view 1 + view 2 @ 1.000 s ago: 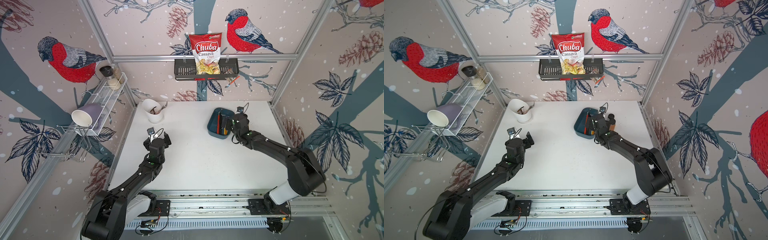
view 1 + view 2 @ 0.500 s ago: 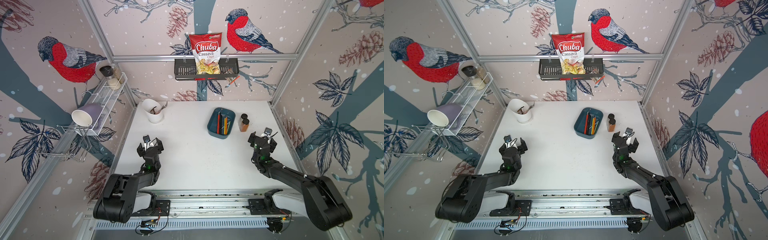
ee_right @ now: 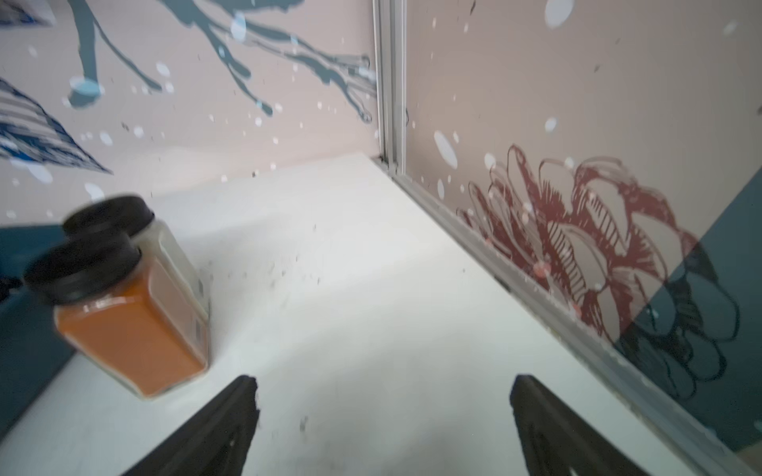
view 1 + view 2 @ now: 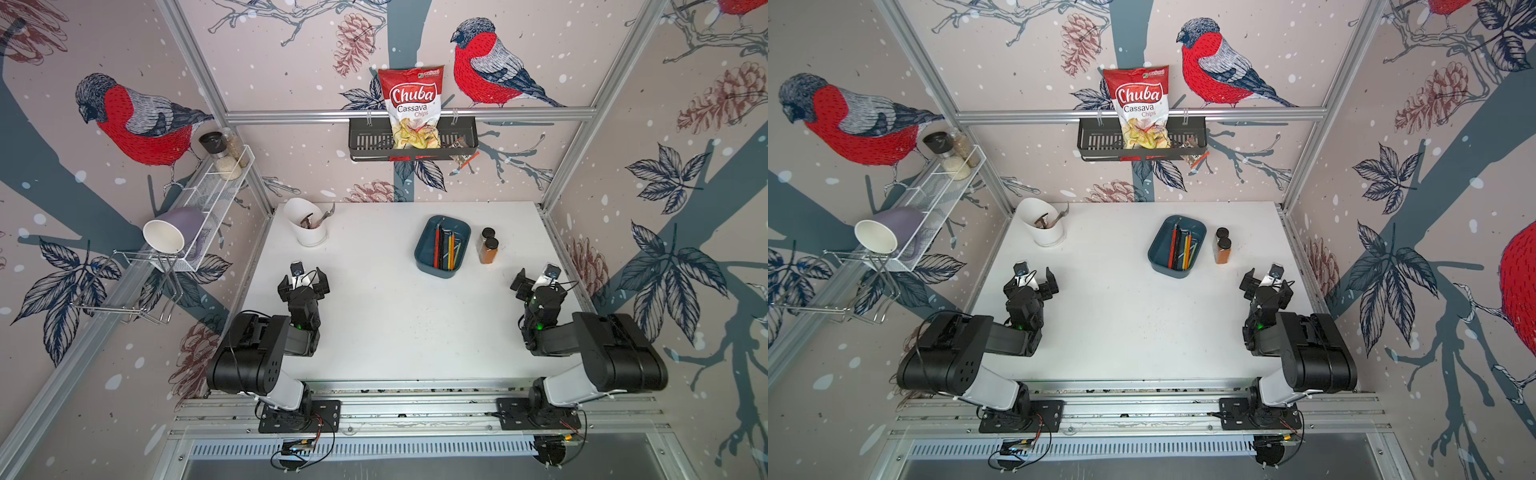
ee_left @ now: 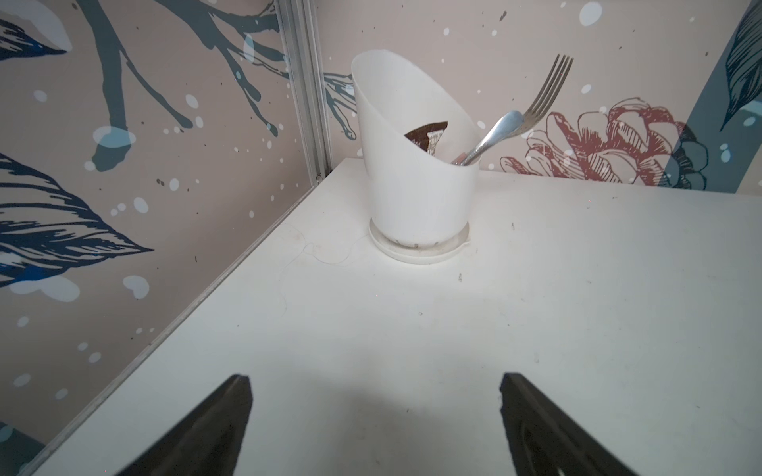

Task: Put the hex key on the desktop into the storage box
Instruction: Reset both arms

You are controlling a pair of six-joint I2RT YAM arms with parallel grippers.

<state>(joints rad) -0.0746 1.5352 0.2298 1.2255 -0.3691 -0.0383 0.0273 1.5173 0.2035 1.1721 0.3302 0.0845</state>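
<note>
The black left gripper (image 4: 303,279) and black right gripper (image 4: 537,282) are being held wide open and empty over the white desktop (image 4: 399,316), well apart from the shallow dark teal plastic storage box (image 4: 420,254). What seems, at this small size, to be the slim dark metal hex key (image 4: 1178,243) is lying inside it among coloured pencils (image 4: 1187,249). By that reading, nothing is being left undone.

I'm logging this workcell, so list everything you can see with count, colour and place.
storage box: one, dark teal, back right of table
pencil-like sticks: several, red, orange, dark, inside the box
spice jars: two, black-capped, right of the box
utensil cup: one, white, back left, holds fork
wall basket: one, black, back wall, holds chips bag
wire shelf: one, white, left wall, holds mug
left gripper: black, open, empty
right gripper: black, open, empty
</note>
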